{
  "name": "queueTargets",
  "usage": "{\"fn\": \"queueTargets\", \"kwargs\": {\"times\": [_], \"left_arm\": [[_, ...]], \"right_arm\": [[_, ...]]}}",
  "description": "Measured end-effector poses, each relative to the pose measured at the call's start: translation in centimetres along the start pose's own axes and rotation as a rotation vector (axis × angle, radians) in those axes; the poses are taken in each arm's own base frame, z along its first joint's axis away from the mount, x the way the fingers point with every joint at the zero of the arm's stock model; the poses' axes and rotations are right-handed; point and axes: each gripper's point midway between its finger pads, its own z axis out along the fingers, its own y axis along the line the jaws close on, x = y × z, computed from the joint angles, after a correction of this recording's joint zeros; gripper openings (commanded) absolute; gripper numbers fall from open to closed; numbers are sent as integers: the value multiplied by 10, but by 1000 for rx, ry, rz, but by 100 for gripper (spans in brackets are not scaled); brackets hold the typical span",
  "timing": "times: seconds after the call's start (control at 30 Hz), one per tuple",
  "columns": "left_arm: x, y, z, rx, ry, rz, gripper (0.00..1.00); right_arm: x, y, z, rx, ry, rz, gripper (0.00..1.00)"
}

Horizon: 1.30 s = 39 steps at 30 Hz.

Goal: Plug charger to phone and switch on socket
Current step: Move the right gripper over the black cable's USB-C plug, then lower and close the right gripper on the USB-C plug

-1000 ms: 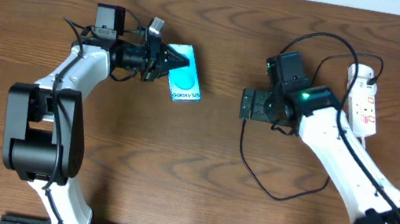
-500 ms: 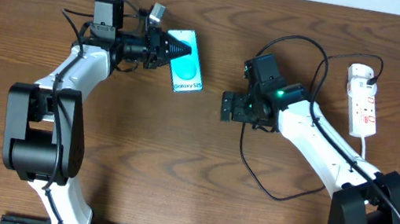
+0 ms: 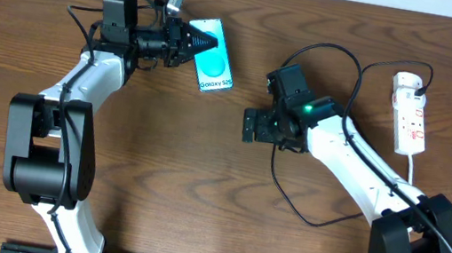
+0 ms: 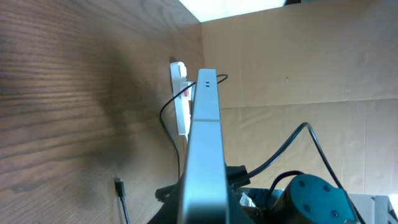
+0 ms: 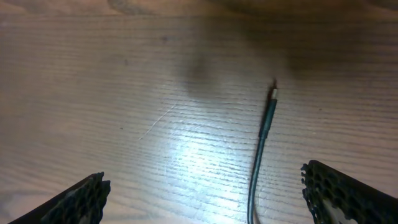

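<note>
Item: phone [image 3: 214, 69], clamped edge-on in my left gripper [image 3: 199, 42], carried further back. Item: right gripper [image 3: 251, 124], spread wide, shifted left above the charger [image 5: 268, 118] tip lying on the table [image 3: 155, 179]. Socket [image 3: 411, 114] untouched. I judged pickup next.

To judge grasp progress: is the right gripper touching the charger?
Apart. Right wrist view: the charger lies on the table between the fingers of the open right gripper, gaps either side.
</note>
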Motion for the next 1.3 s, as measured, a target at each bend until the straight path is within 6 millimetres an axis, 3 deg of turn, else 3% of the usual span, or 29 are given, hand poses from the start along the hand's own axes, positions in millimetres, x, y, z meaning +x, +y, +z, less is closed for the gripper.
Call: {"fn": "queueTargets", "kwargs": {"times": [0.5,0.87,1.13,1.3], "left_arm": [[-2,-2,0,6,-5,5,8],[-2,-2,0,6,-5,2,7],[-2,-3,0,7,-6,5,8],[-3,-4,0,9,-8,14,7]], "right_arm": [[4,-28,9,142,-37,158,91],[22,-41,55,214,46,231,81],[19,-39,56,205,32,242,69],[16,-39,57,204,20,245,68]]}}
